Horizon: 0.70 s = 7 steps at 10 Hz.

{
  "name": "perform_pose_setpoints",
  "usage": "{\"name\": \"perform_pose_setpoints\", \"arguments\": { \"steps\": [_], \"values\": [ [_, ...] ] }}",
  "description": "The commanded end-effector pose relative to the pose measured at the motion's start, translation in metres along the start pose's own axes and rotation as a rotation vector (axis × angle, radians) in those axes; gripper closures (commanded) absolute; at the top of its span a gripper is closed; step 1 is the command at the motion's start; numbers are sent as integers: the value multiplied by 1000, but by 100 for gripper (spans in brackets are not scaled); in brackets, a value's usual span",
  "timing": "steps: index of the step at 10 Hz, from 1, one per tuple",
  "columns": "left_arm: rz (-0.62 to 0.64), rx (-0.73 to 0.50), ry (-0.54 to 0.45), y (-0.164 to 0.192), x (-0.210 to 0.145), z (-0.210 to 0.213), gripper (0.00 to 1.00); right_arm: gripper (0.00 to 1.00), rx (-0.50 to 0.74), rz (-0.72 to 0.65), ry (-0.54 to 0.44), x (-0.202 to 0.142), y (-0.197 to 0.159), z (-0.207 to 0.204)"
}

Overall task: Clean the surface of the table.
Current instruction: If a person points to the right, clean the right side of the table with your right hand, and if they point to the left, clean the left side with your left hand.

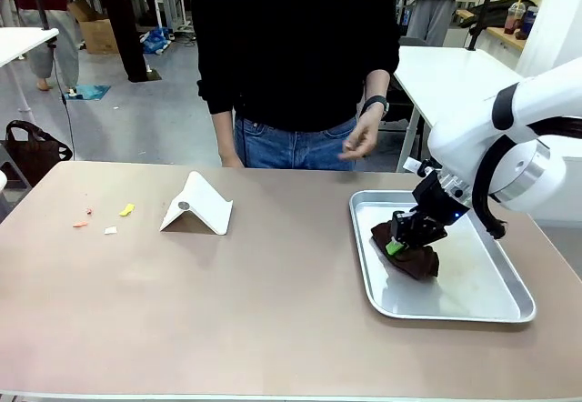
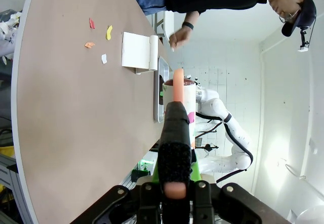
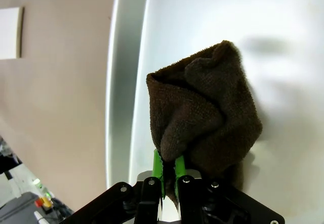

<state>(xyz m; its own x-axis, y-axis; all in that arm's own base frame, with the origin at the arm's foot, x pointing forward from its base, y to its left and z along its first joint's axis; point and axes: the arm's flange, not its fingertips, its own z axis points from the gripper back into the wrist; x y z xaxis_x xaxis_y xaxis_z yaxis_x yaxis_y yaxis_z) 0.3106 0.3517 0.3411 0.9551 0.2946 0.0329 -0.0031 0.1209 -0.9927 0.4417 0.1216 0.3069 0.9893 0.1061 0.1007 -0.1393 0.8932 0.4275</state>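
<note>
The tan-brown table (image 1: 273,311) carries a few small paper scraps (image 1: 109,218) at its left; the left wrist view shows them (image 2: 96,34) on the table (image 2: 66,107) too. A dark brown cloth (image 1: 416,261) lies bunched in a silver tray (image 1: 473,302) at the right. My right gripper (image 1: 400,241) reaches down into the tray. In the right wrist view it (image 3: 169,168) is shut, green pads pinching the edge of the cloth (image 3: 202,112). My left gripper (image 2: 175,173) is shut on a long black tool with an orange tip (image 2: 176,117), held off the table's side.
A white folded stand (image 1: 195,206) sits left of the table's middle, near the scraps. A person in black stands at the far side, one hand (image 1: 362,138) raised above the tray's far edge. The tray's rim (image 3: 121,82) borders the bare tabletop (image 3: 50,107).
</note>
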Motion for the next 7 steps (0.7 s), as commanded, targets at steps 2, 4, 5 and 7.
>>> {"name": "perform_pose_setpoints", "arguments": {
  "steps": [2,4,5,7],
  "values": [
    [-6,1,2,-3,-3,0,100,90,-63,-19,-60,-8,-16,5],
    [-6,1,2,-3,-3,0,100,90,-140,-72,-113,-14,-36,22],
    [-6,1,2,-3,-3,0,100,90,-164,-105,-135,-17,-47,30],
    [-6,1,2,-3,-3,0,100,90,-169,-186,-189,-24,-70,48]
  ]
}}
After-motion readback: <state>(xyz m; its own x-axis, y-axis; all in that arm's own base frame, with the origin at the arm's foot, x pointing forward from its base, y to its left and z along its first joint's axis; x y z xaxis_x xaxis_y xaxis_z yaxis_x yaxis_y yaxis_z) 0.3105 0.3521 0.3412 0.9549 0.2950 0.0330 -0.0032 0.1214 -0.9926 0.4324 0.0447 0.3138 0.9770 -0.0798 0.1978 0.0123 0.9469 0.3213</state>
